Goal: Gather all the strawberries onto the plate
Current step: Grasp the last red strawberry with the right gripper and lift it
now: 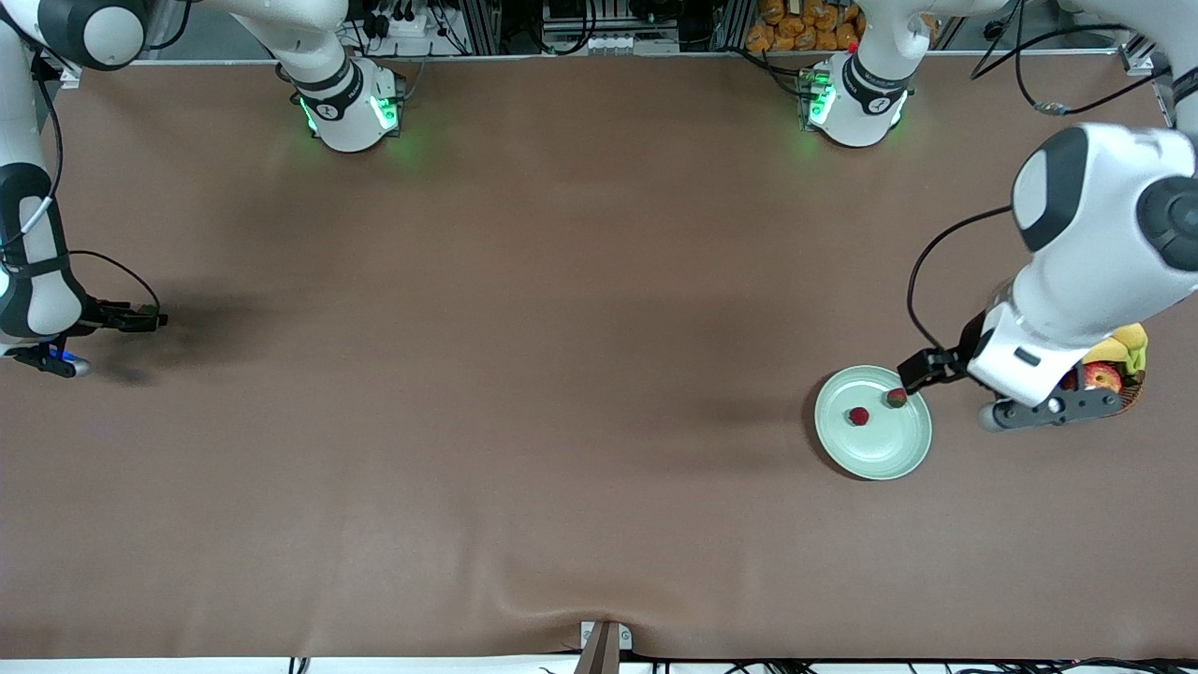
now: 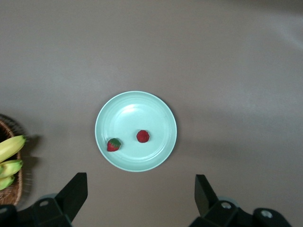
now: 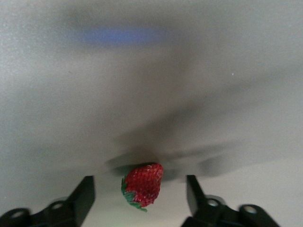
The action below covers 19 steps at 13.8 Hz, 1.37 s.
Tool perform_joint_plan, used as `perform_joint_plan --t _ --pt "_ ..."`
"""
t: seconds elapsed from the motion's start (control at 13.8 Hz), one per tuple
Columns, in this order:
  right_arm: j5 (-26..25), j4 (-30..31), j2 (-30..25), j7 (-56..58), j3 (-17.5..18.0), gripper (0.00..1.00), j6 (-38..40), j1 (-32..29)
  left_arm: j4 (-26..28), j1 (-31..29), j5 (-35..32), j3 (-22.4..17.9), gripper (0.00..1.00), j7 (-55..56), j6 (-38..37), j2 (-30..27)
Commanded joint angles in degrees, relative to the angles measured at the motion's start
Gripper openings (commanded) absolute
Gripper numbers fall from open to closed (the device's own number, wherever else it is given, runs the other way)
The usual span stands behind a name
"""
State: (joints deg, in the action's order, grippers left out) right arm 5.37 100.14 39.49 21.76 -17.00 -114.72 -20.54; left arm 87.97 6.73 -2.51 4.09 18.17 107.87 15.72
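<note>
**Two berries plated, third between jaws**

Nearest the front camera, the mint-green plate (image 1: 875, 454) lies toward the left arm's end of the surface (image 1: 524, 374), holding two strawberries (image 1: 858, 416). Beside it sits the wicker basket (image 2: 8, 189) of bananas (image 2: 9, 149). Over them, the left gripper (image 2: 139, 196) hangs, jaws apart. At the right arm's edge, the right gripper (image 3: 139, 196) straddles a third strawberry (image 3: 142, 185), jaws apart.

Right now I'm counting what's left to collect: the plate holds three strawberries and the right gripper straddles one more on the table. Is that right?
Not quite. The plate holds two strawberries, not three: one near its middle and one by its rim, as the left wrist view shows. The rest stands: the right gripper straddles another strawberry on the table, jaws apart, at the right arm's end.
</note>
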Motion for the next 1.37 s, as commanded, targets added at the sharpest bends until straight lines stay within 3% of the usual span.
perform_joint_plan --t 0.0,0.36,0.51,0.72,1.09,1.3 --pt "-0.6 0.6 -0.6 1.6 1.6 0.0 -0.3 -2.5 0.4 0.2 -0.5 -0.1 1.0 0.6 -4.2 -3.6" --pt "-0.5 0.3 -1.3 4.5 1.8 0.0 0.5 -1.6 0.6 0.1 -0.5 0.5 1.0 0.8 -8.7 -6.9" --pt "-0.3 -0.6 -3.7 7.2 4.2 0.0 1.4 -0.3 0.6 0.0 -0.5 0.5 1.0 0.6 -9.3 -7.3" --pt "-0.3 -2.7 -6.7 7.6 12.8 0.0 1.4 0.2 0.7 -0.8 -0.5 0.4 1.0 -0.2 -9.6 -7.3" --pt "-0.2 -9.1 -5.7 9.5 29.3 0.0 0.7 1.4 0.6 -0.8 -0.4 -0.1 1.0 0.0 -9.7 -7.5" --pt "-0.2 -13.5 -3.0 9.5 30.7 0.0 0.1 9.3 1.0 -0.8 -0.4 -0.1 1.0 0.5 -9.8 -7.3"
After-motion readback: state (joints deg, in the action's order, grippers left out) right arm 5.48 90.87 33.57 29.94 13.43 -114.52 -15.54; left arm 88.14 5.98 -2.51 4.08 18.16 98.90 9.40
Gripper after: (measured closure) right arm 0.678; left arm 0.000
